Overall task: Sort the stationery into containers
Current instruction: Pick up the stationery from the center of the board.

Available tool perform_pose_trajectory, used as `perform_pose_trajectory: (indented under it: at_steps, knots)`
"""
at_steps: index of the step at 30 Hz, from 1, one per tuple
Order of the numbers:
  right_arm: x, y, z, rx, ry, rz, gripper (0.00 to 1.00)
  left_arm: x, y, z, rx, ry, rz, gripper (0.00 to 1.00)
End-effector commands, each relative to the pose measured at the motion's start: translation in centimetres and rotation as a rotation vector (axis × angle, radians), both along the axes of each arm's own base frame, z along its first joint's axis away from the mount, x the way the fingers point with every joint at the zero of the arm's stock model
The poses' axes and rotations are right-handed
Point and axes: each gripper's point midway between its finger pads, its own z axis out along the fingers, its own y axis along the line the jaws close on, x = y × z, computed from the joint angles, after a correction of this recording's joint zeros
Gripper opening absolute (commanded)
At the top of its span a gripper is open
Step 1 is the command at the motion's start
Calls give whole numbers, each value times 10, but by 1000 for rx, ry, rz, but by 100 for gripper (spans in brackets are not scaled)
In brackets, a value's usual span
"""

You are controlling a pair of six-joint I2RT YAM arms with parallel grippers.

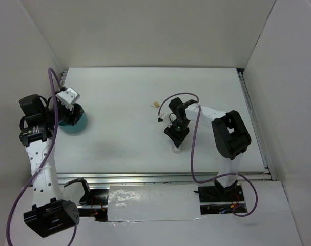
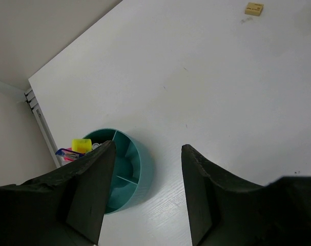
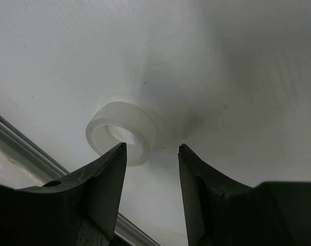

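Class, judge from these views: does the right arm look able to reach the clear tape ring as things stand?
Probably yes: the open right end effector hangs above the tape ring, which lies on bare table; one finger overlaps the rim, so a slight shift may help.

The white table (image 1: 145, 87) carries 3 items. A round teal cup (image 1: 77, 123) stands near its left edge, and a tan eraser block (image 1: 156, 104) lies near the centre. A clear tape ring (image 1: 175, 149) lies toward the near edge, well apart from both.
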Motion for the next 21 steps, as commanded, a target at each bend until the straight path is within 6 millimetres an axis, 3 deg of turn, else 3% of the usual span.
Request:
perform_pose_trajectory:
  at_steps: [1, 4, 5, 7, 9, 10, 11, 12, 13, 14, 15, 16, 18, 20, 21]
  knots:
    - [0, 10, -7, -3, -20, 16, 51, -3, -4, 3, 19, -25, -32, 66]
    - [-3, 13, -11, -7, -2, 13, 40, -4, -11, -2, 41, -32, -112, 65]
    - [-3, 16, -9, 8, 5, 14, 30, -5, -16, -3, 49, -35, -153, 65]
    - [-1, 19, 0, 29, 28, 8, 18, -6, -33, -9, 77, -45, -283, 63]
    - [13, 36, 26, 126, 27, -1, 13, 1, -44, -13, 79, -53, -358, 62]
    - [13, 31, 38, 147, 80, -35, 9, 3, -57, -9, 88, -70, -417, 62]
    - [31, 51, 71, 272, 63, -34, 7, 5, -69, -10, 102, -80, -476, 61]
    - [28, 51, 81, 297, 128, -49, 5, 8, -79, -19, 158, -84, -552, 62]
    - [36, 53, 91, 335, 142, -61, 2, 5, -108, -19, 201, -110, -665, 62]
    - [51, 65, 117, 408, 97, -29, 1, 8, -123, -27, 265, -137, -745, 62]
    - [47, 65, 115, 396, 154, -25, 0, 2, -151, -31, 303, -157, -846, 62]
    - [57, 75, 129, 421, 120, 7, 0, 0, -163, -33, 328, -176, -899, 61]
    - [51, 79, 126, 409, 185, 34, 0, -5, -196, -37, 360, -209, -1041, 62]
    - [51, 91, 131, 430, 193, 57, 0, -5, -217, -46, 374, -212, -1139, 63]
    - [49, 93, 132, 433, 190, 69, 0, -9, -234, -41, 377, -232, -1191, 63]
